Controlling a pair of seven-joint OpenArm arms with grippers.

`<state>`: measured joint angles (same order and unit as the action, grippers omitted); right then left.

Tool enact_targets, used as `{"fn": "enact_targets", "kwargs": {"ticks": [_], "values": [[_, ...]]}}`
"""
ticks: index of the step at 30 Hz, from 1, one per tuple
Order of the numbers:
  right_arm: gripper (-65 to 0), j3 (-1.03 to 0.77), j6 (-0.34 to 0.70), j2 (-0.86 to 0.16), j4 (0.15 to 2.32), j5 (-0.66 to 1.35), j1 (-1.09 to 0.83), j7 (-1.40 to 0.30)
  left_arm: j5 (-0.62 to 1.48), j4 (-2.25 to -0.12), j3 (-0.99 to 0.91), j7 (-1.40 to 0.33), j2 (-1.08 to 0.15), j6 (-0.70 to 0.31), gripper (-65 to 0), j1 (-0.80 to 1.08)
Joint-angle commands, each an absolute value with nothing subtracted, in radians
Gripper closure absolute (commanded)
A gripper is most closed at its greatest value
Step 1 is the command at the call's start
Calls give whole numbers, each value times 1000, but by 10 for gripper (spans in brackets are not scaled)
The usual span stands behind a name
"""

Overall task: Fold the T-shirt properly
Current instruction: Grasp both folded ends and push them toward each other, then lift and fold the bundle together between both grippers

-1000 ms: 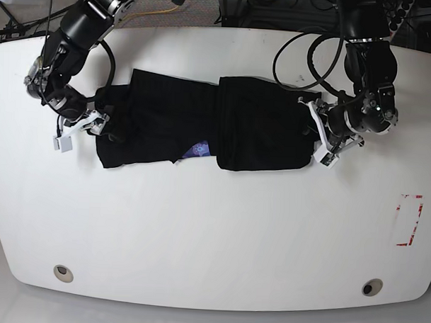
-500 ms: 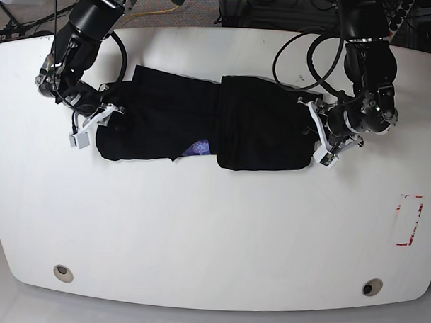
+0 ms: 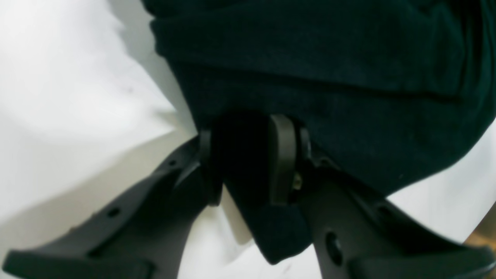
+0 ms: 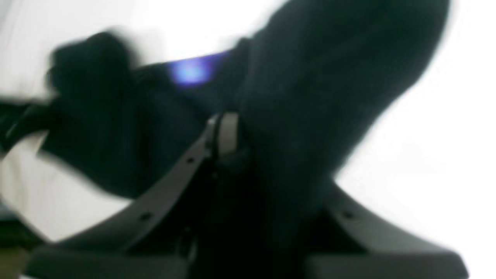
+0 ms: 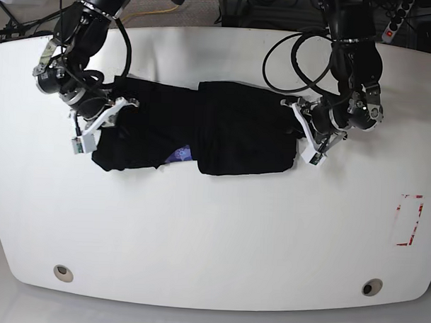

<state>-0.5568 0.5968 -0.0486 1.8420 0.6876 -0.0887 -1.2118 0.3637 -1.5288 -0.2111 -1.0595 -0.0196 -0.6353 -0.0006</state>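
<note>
The left pincer (image 3: 248, 155) is clamped on a fold of the black T-shirt's (image 5: 195, 129) edge. The right pincer (image 4: 248, 139) grips the opposite end, cloth bunched between its fingers. The shirt lies folded in a band across the white desk (image 5: 213, 232), purple label (image 5: 180, 154) showing.

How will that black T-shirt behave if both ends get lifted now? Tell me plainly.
Probably floppy: the T-shirt lies in soft bunched folds. The middle would likely sag between the left pincer and right pincer. It looks light and should drag rather than roll.
</note>
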Motion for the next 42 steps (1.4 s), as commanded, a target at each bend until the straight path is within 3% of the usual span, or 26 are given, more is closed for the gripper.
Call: {"fn": "enact_targets", "kwargs": {"ticks": [1,9,13,17,20,25,29,35,42], "values": [[0,-496,601,-28,1968,720,-102,-1181,358,-1527,-213,-1069,-2,-631,-171,-1],[0,-260,604,76,2002,719,-110,-1175,358,-1529,-213,-1067,18,-631,-171,35],[0,-180,605,110,1870,719,-54,-1162,358,-1527,-213,-1067,15,-631,-171,36],[-6,-110,601,114,1721,714,-21,-1035,363,-1531,-213,-1067,13,-631,-171,36],[-101,-76,598,91,1655,713,4,-972,363,-1531,-213,-1067,13,-634,-171,36],[-328,-30,595,76,1572,711,28,-929,364,-1531,-213,-1067,18,-636,-171,33],[-450,-25,593,81,1526,711,47,-903,366,-1531,-213,-1067,19,-639,-171,30],[-476,-5,490,85,1532,713,81,-894,441,-1563,-214,-1066,15,-698,-171,31],[-474,124,469,47,1669,713,67,-894,572,-1724,-344,-1069,-19,-698,-171,77]]}}
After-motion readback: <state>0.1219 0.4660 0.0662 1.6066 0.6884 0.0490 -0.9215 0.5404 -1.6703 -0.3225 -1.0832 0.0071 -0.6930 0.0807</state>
